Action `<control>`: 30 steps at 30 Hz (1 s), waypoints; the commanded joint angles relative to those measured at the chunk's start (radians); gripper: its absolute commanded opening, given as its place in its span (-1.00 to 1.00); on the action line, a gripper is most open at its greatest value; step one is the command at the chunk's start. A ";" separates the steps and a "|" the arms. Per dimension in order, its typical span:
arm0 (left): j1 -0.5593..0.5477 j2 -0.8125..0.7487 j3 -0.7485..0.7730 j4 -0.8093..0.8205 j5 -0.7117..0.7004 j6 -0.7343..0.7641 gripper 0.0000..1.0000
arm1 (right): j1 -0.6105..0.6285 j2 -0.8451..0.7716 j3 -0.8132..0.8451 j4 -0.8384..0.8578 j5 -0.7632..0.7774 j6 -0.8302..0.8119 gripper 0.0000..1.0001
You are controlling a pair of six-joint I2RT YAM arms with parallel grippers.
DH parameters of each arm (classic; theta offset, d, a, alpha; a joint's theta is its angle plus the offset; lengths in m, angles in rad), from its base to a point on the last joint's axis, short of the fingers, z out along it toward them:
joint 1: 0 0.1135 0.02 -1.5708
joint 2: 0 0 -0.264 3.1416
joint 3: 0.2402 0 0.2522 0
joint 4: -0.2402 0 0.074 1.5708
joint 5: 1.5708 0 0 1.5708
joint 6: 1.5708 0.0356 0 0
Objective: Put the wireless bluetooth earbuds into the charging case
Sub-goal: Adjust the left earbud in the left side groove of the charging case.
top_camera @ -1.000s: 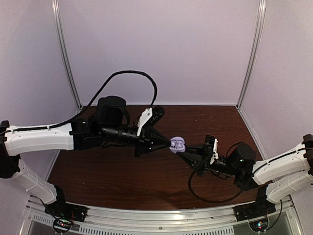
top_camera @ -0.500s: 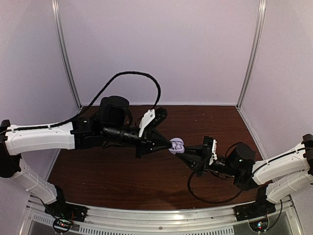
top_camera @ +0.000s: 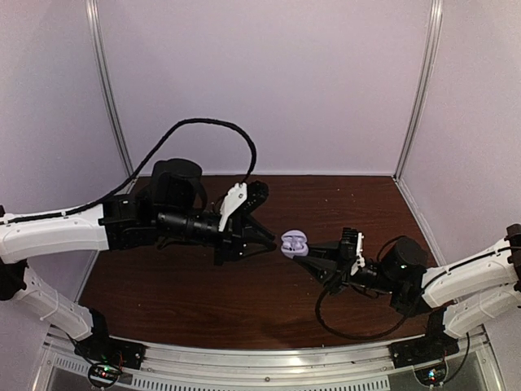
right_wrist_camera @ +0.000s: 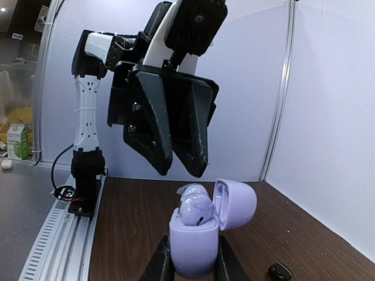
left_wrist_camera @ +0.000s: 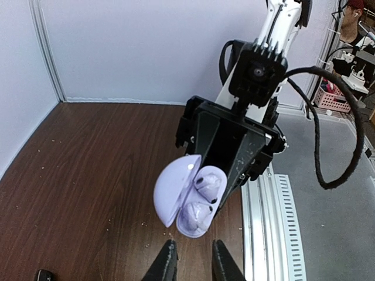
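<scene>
Overhead, case: the case (top_camera: pixel 295 243) is held in the air just right of frame centre, above the table (top_camera: pixel 203 293), with its lid up.
Overhead, right gripper: the right gripper (top_camera: pixel 303 254) is clamped on the base of the case from the lower right.
Overhead, left gripper: the left gripper (top_camera: pixel 273 242) is just left of the case and not touching it.
Overhead, room: there is bare table below and both side walls are well apart. The two arms meet nose to nose, so only short, straight moves look safe.
Left wrist view, contents: two earbuds (left_wrist_camera: pixel 208 182) lie in the wells of the case (left_wrist_camera: pixel 176 196) and appear seated.
Left wrist view, fingers: the fingers (left_wrist_camera: pixel 167 263) at the bottom edge are slightly apart and hold nothing.
Left wrist view, edge: the table ends at a metal rail (left_wrist_camera: pixel 281 222) on the right. A small black object (left_wrist_camera: pixel 44 274) lies at the lower left.
Right wrist view, grip: the fingers (right_wrist_camera: pixel 159 264) pinch the base at bottom centre. The lid (right_wrist_camera: pixel 235 204) leans open to the right.
Right wrist view, clearance: the left gripper (right_wrist_camera: pixel 183 172) hangs just above the case.
Step in hand, judged: insertion looks complete. Both earbuds should be confirmed flush, then the lid pushed over lightly from its outer face while the base is kept clamped.
</scene>
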 commanded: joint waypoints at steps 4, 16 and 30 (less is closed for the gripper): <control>-0.006 -0.057 -0.003 0.014 -0.006 0.118 -0.52 | 0.005 -0.028 0.010 -0.031 -0.044 -0.005 -1.00; -0.032 -0.005 0.032 0.020 0.030 0.147 -0.65 | 0.005 0.002 0.029 -0.018 -0.085 0.022 -1.00; -0.050 0.060 0.051 -0.043 0.013 0.194 -0.84 | 0.005 0.003 0.042 -0.017 -0.101 0.027 -1.00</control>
